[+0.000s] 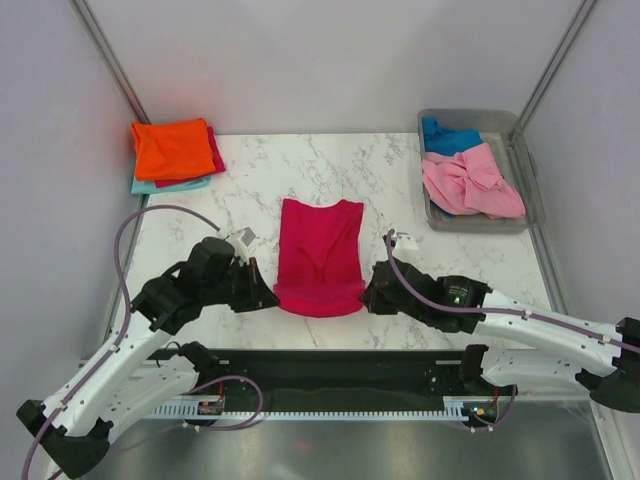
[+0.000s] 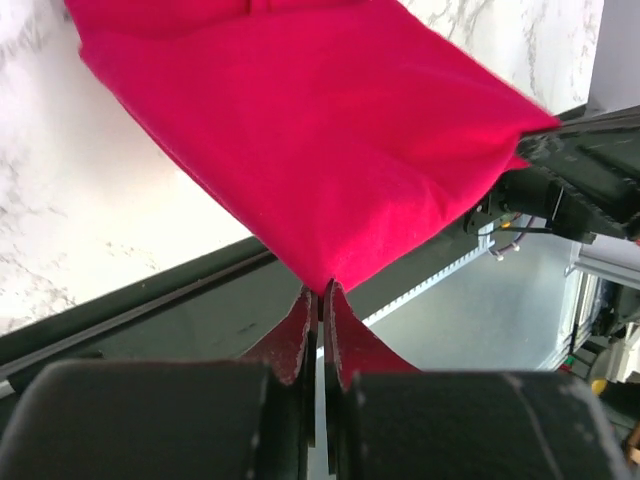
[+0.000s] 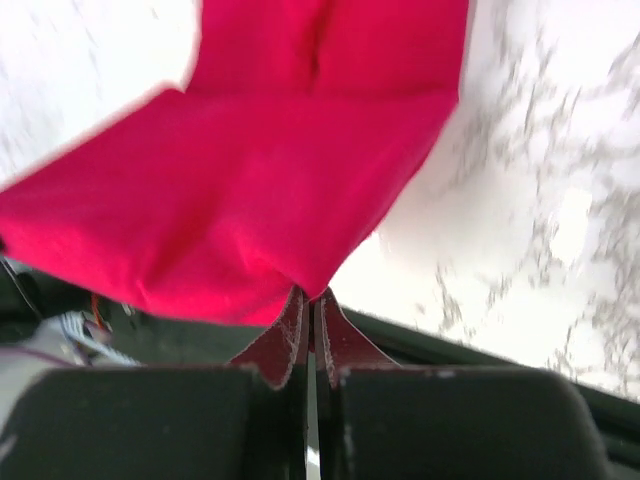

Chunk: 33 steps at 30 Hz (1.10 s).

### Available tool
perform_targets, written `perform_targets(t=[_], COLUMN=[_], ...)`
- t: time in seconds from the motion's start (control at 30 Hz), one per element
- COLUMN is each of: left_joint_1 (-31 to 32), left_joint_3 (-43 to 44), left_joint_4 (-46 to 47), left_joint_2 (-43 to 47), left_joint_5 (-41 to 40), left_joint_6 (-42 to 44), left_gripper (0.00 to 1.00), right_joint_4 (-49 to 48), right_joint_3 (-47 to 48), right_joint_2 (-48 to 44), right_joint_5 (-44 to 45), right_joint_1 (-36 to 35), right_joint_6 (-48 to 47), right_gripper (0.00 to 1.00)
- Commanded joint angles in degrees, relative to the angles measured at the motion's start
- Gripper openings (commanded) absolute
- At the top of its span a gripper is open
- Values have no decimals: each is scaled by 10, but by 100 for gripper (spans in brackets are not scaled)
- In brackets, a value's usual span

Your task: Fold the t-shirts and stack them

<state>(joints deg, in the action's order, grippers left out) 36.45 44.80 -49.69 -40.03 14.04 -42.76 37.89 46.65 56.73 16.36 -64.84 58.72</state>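
Observation:
A crimson-pink t-shirt lies folded into a narrow strip in the middle of the table. My left gripper is shut on its near left corner, and the cloth stretches away from the pinch. My right gripper is shut on its near right corner, where the cloth is lifted. A stack of folded shirts sits at the far left, orange on top, crimson and teal beneath. A light pink shirt and a blue shirt lie crumpled in the grey tub.
The tub stands at the far right of the marble table. A black rail runs along the table's near edge between the arm bases. Grey walls close in on the left, right and back.

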Motion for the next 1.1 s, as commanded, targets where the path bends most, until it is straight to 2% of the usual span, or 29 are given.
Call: perform_targets(t=[0.0,0.1,0.2,0.43,0.67,0.8,0.9,1.07], left_joint_1=[0,-6,-28,-144,-202,-227,-248,-284], left_joint_3=[78,136,187,261,303,334,381,542], left_joint_4=[-16,-16,-12,16,51,64,72,35], left_joint_2=[-58,-112,-167,-280,-407,-484,-559,-717], left_joint_5=[-42,-67,-68,9,74,92,109,144], left_joint_6=[55,80,107,166,181,174,168,164], left_gripper=[2,2,2,2,2,2,2,2], right_joint_4=[53,57,58,28,-8,-12,-15,-16], right_joint_3=[87,147,205,244,281,343,403,533], right_joint_2=[32,79,128,207,279,348,418,573], right_joint_5=[144,167,169,120,61,19,-21,-103], right_joint_1=[-2,15,62,149,229,283,322,381], right_joint_6=[-29,-74,-117,-188,-250,-287,-315,-349], right_gripper=[0,0,0,0,0,0,0,0])
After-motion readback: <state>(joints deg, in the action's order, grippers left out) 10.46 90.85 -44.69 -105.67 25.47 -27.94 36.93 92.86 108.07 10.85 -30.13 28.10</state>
